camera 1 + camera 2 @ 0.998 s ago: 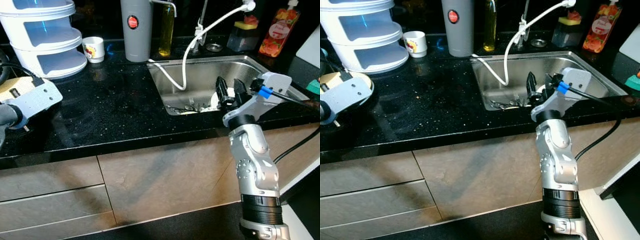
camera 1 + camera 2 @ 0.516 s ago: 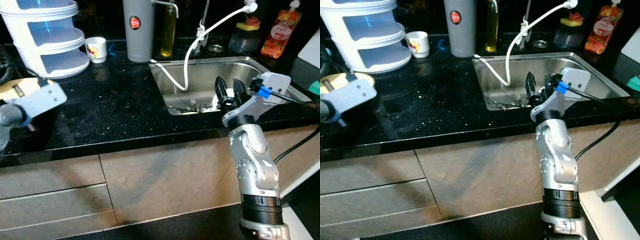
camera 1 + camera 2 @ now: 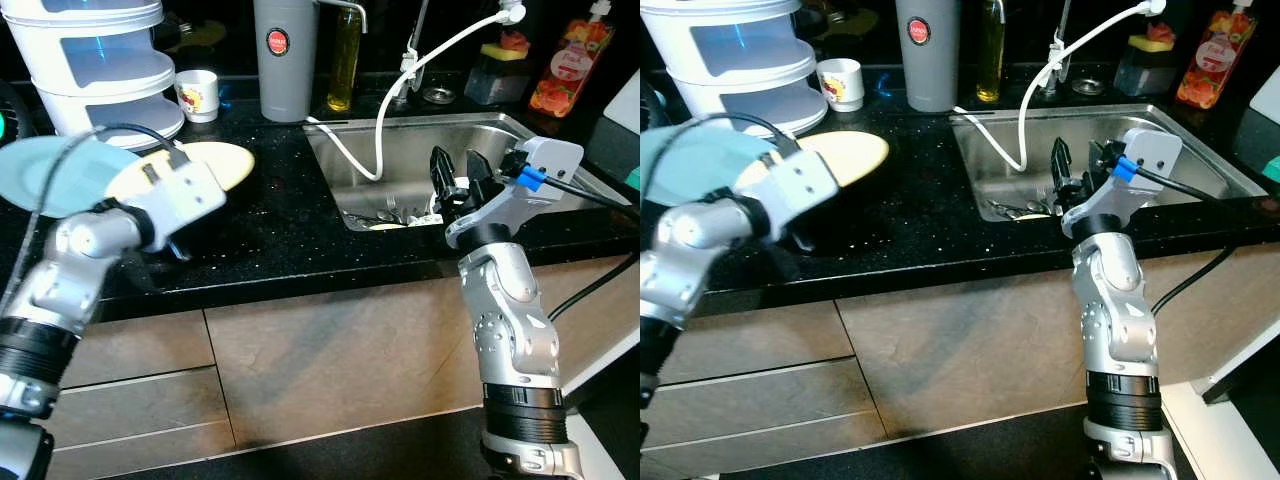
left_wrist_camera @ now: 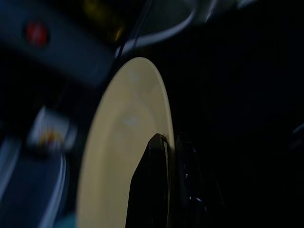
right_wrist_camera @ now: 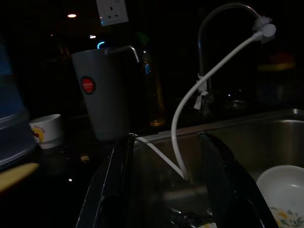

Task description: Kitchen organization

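Note:
A pale yellow plate (image 3: 215,162) hangs over the black counter (image 3: 280,230), left of the sink. My left gripper (image 4: 170,142) is shut on its rim, one black finger (image 4: 152,180) on each face. A light blue plate (image 3: 45,175) lies just to the left, partly behind the left arm. My right gripper (image 3: 455,175) stands open over the front edge of the steel sink (image 3: 480,122), nothing between its fingers (image 5: 114,180). In the sink lie cutlery (image 3: 385,212) and a white flowered bowl (image 5: 285,190).
Along the back stand a white stacked container (image 3: 95,60), a small cup (image 3: 200,95), a grey canister (image 3: 284,55), an oil bottle (image 3: 345,60), a sponge holder (image 3: 500,65) and a red soap bottle (image 3: 565,70). A white hose (image 3: 385,120) hangs into the sink.
My left arm has swung right along the counter with the yellow plate, towards the sink. The blue plate has come into view. The right arm has stayed put.

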`<state>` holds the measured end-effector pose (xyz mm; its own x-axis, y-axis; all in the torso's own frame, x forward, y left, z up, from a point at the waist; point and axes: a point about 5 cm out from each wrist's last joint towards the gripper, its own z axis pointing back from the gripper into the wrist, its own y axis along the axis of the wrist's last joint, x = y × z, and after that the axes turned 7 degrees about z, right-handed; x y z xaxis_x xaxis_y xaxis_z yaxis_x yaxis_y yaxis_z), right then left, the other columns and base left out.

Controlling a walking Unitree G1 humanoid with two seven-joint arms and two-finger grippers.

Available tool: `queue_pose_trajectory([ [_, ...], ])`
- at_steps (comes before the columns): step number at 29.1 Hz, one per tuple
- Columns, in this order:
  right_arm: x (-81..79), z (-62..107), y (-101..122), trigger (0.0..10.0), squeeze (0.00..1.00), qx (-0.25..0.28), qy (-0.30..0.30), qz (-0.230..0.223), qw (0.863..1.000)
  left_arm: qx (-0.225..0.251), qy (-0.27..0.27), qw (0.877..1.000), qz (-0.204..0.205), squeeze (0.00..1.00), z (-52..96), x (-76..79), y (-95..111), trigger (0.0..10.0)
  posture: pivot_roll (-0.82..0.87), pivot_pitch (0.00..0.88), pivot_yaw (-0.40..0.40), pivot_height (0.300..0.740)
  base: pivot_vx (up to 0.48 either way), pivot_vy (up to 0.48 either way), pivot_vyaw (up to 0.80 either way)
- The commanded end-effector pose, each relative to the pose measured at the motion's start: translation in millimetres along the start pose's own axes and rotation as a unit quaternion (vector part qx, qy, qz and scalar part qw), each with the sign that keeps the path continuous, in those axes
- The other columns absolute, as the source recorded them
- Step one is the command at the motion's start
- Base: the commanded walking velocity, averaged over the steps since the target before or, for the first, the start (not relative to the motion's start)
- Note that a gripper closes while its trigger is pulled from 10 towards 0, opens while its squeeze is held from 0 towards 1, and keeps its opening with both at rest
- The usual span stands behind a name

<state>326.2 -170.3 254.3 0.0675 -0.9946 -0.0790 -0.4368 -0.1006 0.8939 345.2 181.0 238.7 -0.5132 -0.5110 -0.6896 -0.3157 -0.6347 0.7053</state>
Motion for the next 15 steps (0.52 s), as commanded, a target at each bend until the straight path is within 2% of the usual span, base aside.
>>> queue_pose_trajectory([
  [1,2.7,-1.3,-1.5,10.0,0.0,-0.004,-0.002,0.0,1.0,0.012,-0.034,0.999,-0.009,0.0,-8.2,15.4,5.1,10.0,0.13,0.014,-0.058,0.74,0.0,0.0,0.0],
  [6,1.2,-2.7,-0.1,10.0,0.0,-0.001,0.001,0.001,1.0,0.046,-0.036,0.998,-0.019,0.0,-15.6,15.5,22.8,10.0,0.12,0.006,-0.054,0.74,0.0,0.0,0.0],
  [8,2.7,-2.2,0.2,10.0,0.0,-0.001,-0.002,0.002,1.0,0.104,-0.033,0.994,-0.025,0.0,-18.7,14.1,45.2,10.0,0.12,0.006,-0.055,0.74,0.0,0.0,0.0],
  [9,2.7,-2.2,0.2,10.0,0.0,-0.001,-0.002,0.002,1.0,0.104,-0.033,0.994,-0.025,0.0,-18.7,14.1,45.2,10.0,0.12,0.006,-0.055,0.74,0.0,0.0,0.0],
  [11,3.4,-2.0,0.6,10.0,0.0,0.0,-0.002,0.003,1.0,0.155,-0.008,0.987,-0.04,0.0,-19.8,7.4,66.8,10.0,0.12,0.006,-0.056,0.74,0.0,0.0,0.0],
  [15,3.4,-2.5,0.8,10.0,0.0,0.001,-0.002,0.002,1.0,0.177,0.021,0.982,-0.063,0.0,-20.3,0.7,77.7,10.0,0.12,0.007,-0.058,0.74,0.0,0.0,0.0],
])
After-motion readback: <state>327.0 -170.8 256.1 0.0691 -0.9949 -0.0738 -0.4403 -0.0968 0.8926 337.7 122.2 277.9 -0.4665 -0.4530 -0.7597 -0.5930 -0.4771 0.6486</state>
